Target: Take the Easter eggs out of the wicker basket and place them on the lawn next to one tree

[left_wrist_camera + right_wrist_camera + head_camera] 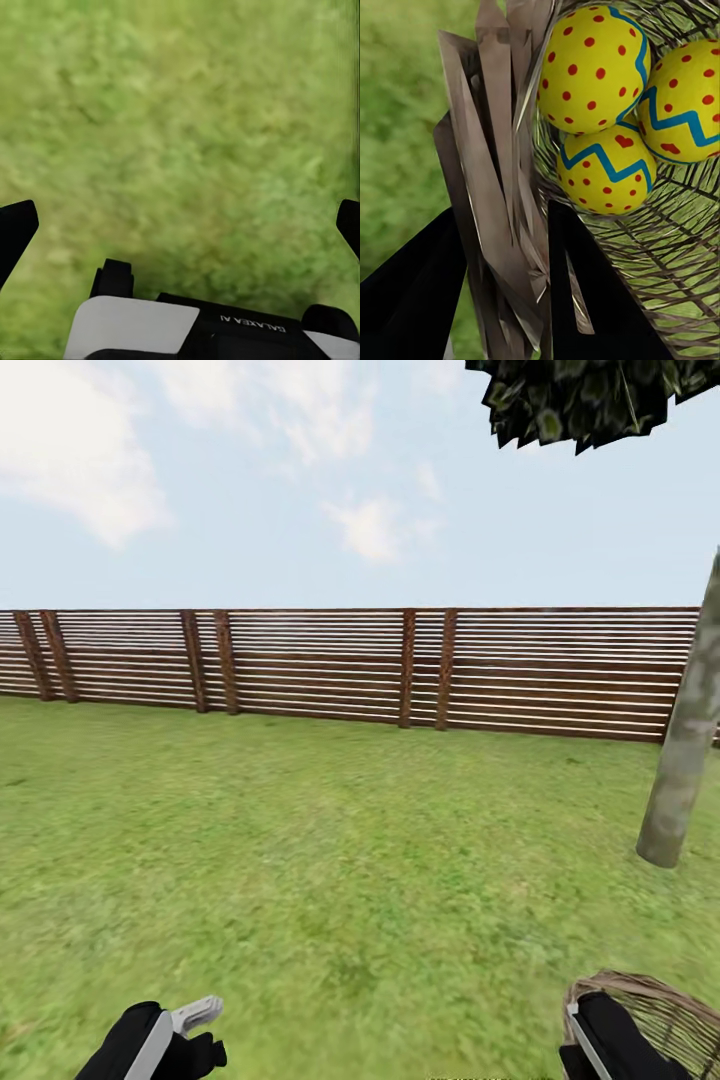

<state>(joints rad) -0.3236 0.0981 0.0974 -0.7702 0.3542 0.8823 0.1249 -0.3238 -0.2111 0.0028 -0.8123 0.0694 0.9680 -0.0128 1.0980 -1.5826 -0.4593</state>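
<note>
The lawn (330, 860) spreads across the frame's lower half. On it stand the tree (685, 760) at right and the wooden fence (350, 665) behind.

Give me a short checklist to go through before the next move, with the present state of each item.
1. All three eggs in the basket: ok, three counted.
2. Right hand holding the basket: ok, its fingers stand on either side of the rim.
3. Left hand free: ok, open over bare grass.
4. A tree within sight: ok, trunk ahead on the right, before the fence.
5. Grass by the trunk free for the eggs: ok, nothing lies there.
6. Firmness of the grip on the rim: cannot tell.
</note>
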